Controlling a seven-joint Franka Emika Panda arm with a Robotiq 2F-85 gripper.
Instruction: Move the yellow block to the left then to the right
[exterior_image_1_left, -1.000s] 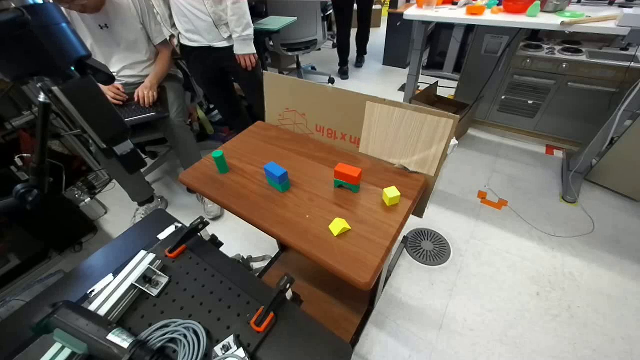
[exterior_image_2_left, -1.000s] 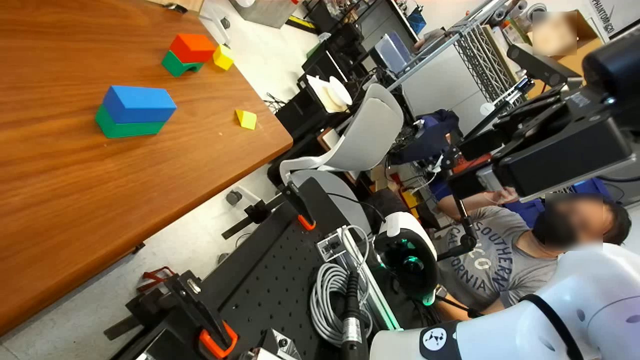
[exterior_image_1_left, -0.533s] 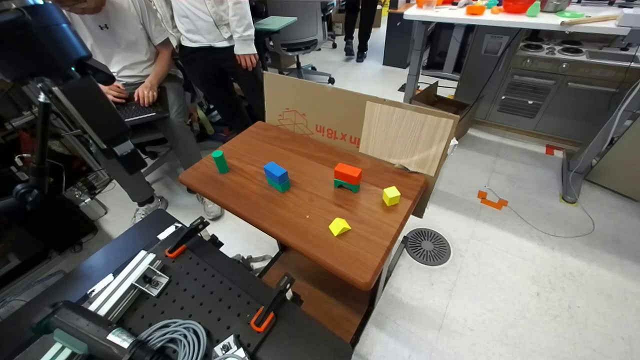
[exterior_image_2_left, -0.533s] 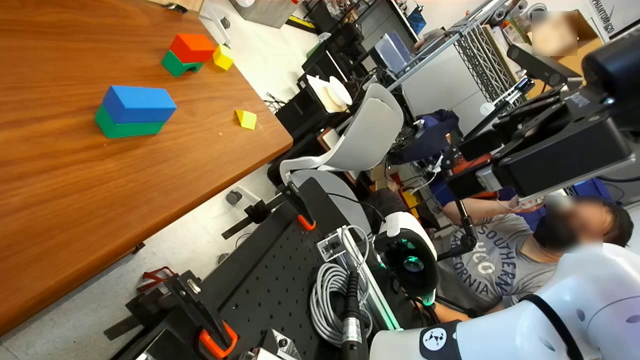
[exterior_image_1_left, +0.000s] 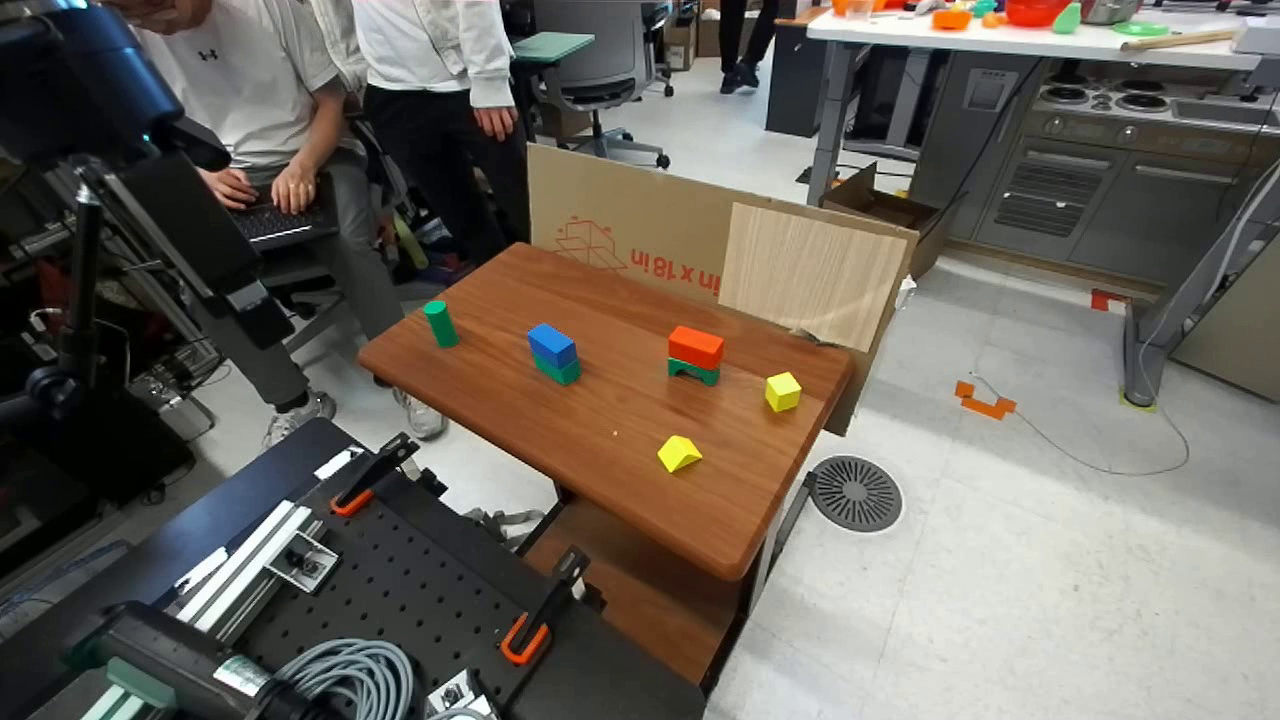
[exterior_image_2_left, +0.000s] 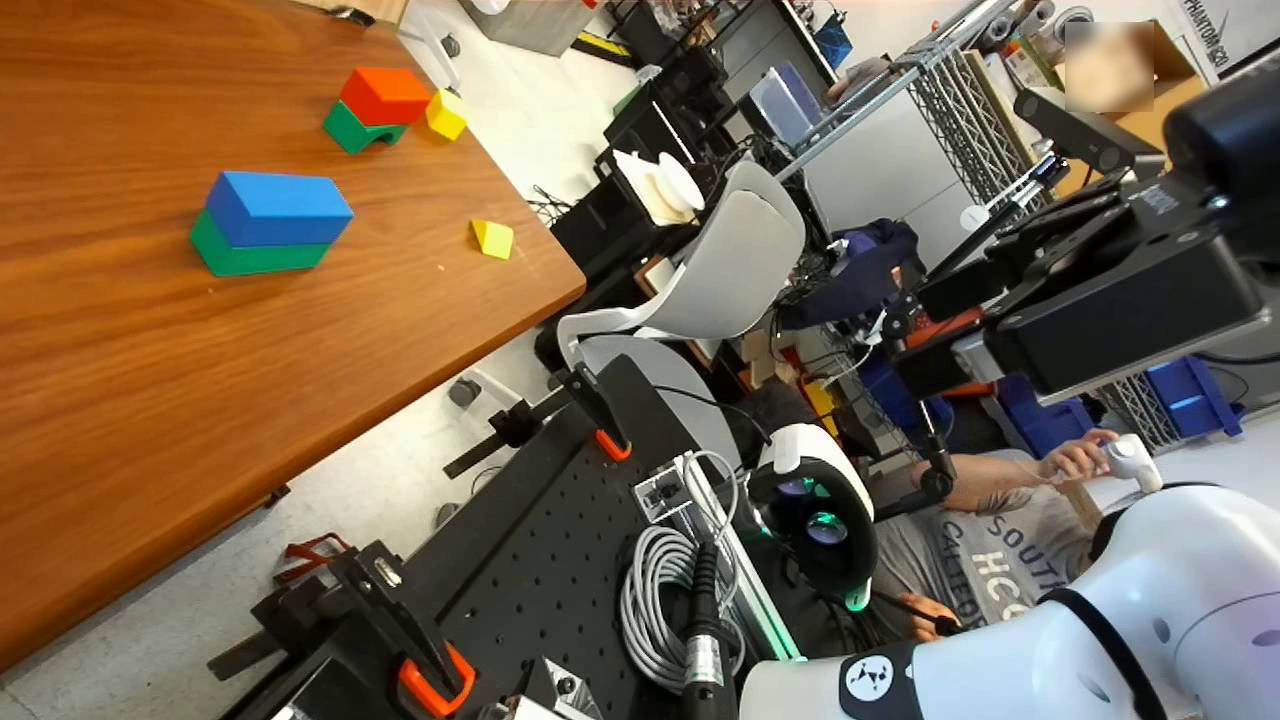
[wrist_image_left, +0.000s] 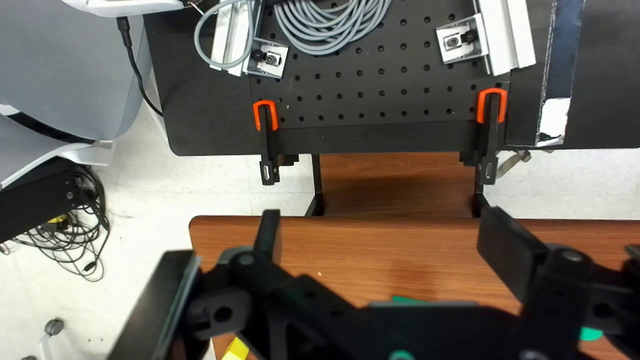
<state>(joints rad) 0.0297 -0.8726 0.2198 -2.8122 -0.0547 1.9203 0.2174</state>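
Note:
The yellow block (exterior_image_1_left: 783, 391) is a small cube standing near the table's side edge, beside the red-on-green stack. It also shows in an exterior view (exterior_image_2_left: 447, 115). In the wrist view a yellow corner (wrist_image_left: 236, 349) at the bottom left looks like it, mostly behind the gripper. A paler yellow wedge (exterior_image_1_left: 680, 454) lies closer to the robot's side of the table, also in an exterior view (exterior_image_2_left: 493, 239). My gripper (wrist_image_left: 385, 245) is open with nothing between its fingers. It hangs high, well apart from the blocks, in both exterior views (exterior_image_1_left: 262, 308) (exterior_image_2_left: 925, 335).
A red block (exterior_image_1_left: 696, 346) sits on a green arch (exterior_image_1_left: 693, 372). A blue block (exterior_image_1_left: 552, 343) sits on a green block (exterior_image_1_left: 557, 371). A green cylinder (exterior_image_1_left: 440, 324) stands alone. Cardboard (exterior_image_1_left: 650, 220) rises behind the wooden table (exterior_image_1_left: 600, 300). Clamps (wrist_image_left: 490, 130) hold the black base plate.
The arm, gripper and blocks have not moved. A person in a grey shirt shifts position and raises a hand holding a white device. A walker in the background moves off.

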